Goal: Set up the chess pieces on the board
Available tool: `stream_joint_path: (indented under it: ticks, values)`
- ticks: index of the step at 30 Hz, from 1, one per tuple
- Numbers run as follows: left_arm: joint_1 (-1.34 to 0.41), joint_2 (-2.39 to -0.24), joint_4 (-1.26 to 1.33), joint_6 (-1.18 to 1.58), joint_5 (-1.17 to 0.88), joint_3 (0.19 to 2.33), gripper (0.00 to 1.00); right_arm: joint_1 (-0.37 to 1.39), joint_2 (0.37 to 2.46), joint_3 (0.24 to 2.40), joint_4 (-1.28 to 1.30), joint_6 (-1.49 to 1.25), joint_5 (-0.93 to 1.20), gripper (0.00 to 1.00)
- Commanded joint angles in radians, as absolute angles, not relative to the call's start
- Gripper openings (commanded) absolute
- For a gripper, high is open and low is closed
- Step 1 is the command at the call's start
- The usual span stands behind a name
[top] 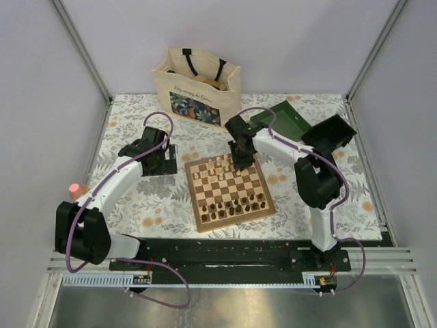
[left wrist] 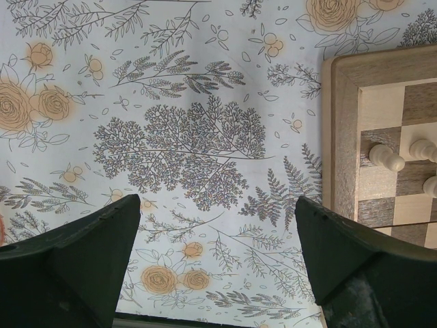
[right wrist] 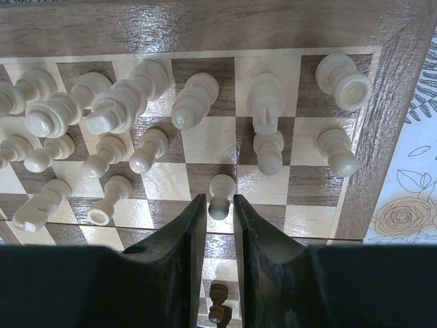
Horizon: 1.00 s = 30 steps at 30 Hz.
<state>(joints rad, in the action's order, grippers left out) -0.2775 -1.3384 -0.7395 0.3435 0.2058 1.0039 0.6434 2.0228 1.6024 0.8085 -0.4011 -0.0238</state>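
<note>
Straddling pale pawn (right wrist: 220,188), right end effector (right wrist: 220,198) narrow, clamp unclear; left end effector (left wrist: 217,199) wide apart.

Your wooden checkered board (top: 238,221) lies flat on the desk. Cream pieces (top: 217,166) crowd its far rows and dark ones (top: 235,203) line the near rows.

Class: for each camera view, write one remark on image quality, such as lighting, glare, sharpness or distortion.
Top external: even, soft light; the pieces are too small to tell apart. Left wrist: the cloth is sharp, while the left tool is dark and featureless. Right wrist: glare streaks the board border, and the pieces splay outward.
</note>
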Motion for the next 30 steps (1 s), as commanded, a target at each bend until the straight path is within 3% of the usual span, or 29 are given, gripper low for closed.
stream_joint_path:
  ticks: [1,7,30]
  values:
    - [-0.276,-1.336,-0.723,0.333,0.196,1.015,0.99,0.658,2.011,1.632,0.808,-0.397,-0.008,0.29]
    - [-0.276,-1.339,-0.726,0.331,0.198,1.015,0.99,0.66,2.006,1.638,0.805,-0.396,-0.005,0.2]
    - [-0.276,-1.336,-0.729,0.331,0.201,1.017,0.99,0.66,2.066,1.713,0.795,-0.41,-0.052,0.21]
